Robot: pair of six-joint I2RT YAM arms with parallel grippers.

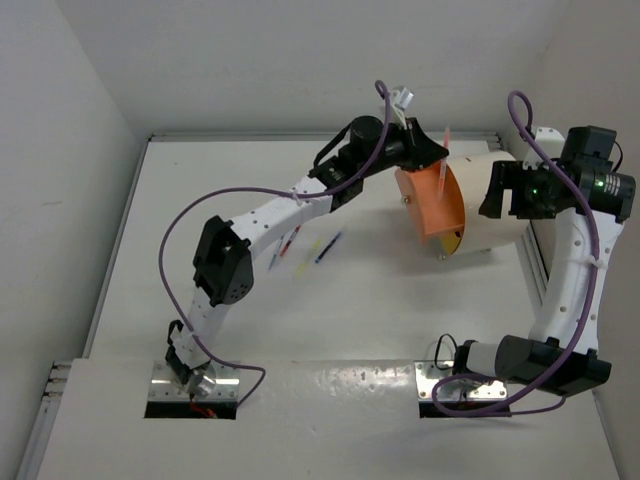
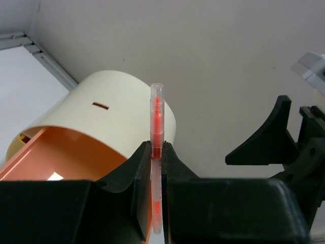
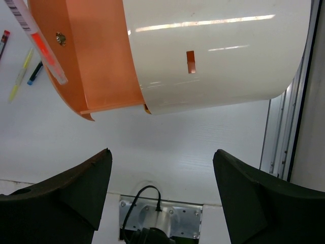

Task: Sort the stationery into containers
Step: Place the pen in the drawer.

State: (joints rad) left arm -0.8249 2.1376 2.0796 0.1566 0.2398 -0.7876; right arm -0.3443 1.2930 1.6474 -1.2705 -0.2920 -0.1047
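Note:
The container is a cream drum (image 1: 495, 215) lying on its side at the back right, with its orange drawer (image 1: 437, 205) slid out to the left. My left gripper (image 1: 432, 150) is shut on an orange-red pen (image 1: 443, 160) and holds it upright just above the open drawer. In the left wrist view the pen (image 2: 157, 114) sticks up between the closed jaws, with the drum (image 2: 122, 112) and drawer (image 2: 61, 157) behind. My right gripper (image 1: 497, 190) is open and empty above the drum (image 3: 218, 56). No patterned cylinders show.
A red pen (image 1: 290, 240), a yellow pen (image 1: 309, 250) and a blue pen (image 1: 329, 246) lie together on the table left of the drawer, under the left forearm. The back wall and the right rail (image 1: 530, 260) stand close to the drum.

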